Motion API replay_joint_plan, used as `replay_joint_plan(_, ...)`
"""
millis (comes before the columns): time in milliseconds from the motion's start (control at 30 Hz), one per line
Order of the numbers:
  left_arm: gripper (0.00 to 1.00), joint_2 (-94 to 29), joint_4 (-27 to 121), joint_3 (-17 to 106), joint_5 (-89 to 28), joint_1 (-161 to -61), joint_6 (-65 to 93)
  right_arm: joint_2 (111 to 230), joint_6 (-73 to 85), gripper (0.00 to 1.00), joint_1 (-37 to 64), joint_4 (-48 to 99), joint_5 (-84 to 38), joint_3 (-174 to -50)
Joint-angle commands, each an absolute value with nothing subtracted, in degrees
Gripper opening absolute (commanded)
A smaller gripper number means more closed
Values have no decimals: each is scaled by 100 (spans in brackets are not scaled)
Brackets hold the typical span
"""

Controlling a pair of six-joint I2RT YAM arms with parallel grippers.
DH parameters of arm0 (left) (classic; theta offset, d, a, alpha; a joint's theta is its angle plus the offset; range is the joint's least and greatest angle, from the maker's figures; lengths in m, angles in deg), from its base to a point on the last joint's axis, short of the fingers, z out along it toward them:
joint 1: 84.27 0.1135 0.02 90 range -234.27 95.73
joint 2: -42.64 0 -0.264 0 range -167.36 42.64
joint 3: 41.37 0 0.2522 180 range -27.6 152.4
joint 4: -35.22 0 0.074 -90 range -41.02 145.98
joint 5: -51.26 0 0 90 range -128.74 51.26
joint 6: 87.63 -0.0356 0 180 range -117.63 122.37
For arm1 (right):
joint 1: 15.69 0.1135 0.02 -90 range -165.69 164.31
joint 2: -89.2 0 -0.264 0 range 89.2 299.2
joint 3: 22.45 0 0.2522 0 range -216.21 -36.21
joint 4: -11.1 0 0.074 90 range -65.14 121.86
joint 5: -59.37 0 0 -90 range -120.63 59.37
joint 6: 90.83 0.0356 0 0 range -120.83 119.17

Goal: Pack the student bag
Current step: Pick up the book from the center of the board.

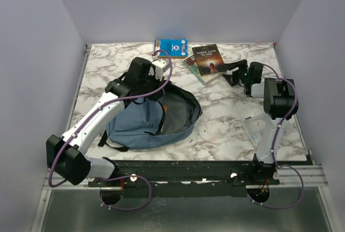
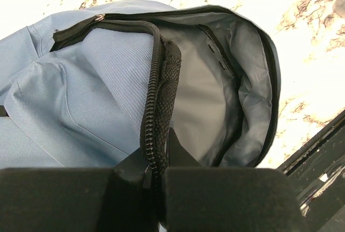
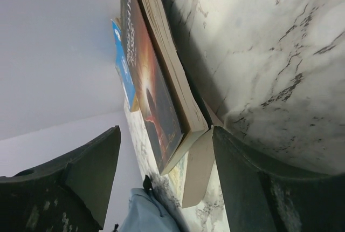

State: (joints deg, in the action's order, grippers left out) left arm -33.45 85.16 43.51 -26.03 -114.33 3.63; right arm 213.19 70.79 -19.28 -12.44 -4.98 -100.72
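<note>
The student bag (image 1: 145, 124) lies on the left half of the marble table (image 1: 226, 118), its main compartment unzipped and gaping toward the right, with grey lining showing inside. The left gripper (image 2: 156, 154) sits at the far rim of that opening, its fingers (image 2: 215, 194) pinched tight on the black zipper edge of the student bag. At the far edge of the table lies a blue book (image 1: 171, 47). Just right of it a dark-covered book (image 1: 209, 59) rests on a second, paler book (image 1: 195, 69). The right gripper (image 3: 166, 135) is low at the near right corner of this stack, jaws spread wide on either side of the corner, holding nothing. A clear plastic piece (image 1: 253, 129) lies near the right arm's base.
</note>
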Motion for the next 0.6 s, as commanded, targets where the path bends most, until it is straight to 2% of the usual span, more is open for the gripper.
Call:
replay_joint_plan(0, 0, -3358, 8501, 4385, -2441, -11415, 378, 21445, 7337, 71, -2069, -1764, -311, -10120)
replay_joint_plan(567, 0, -3441, 8516, 4407, -2307, -11413, 439, 22193, 8823, 49, -2090, -3865, 233, -10246)
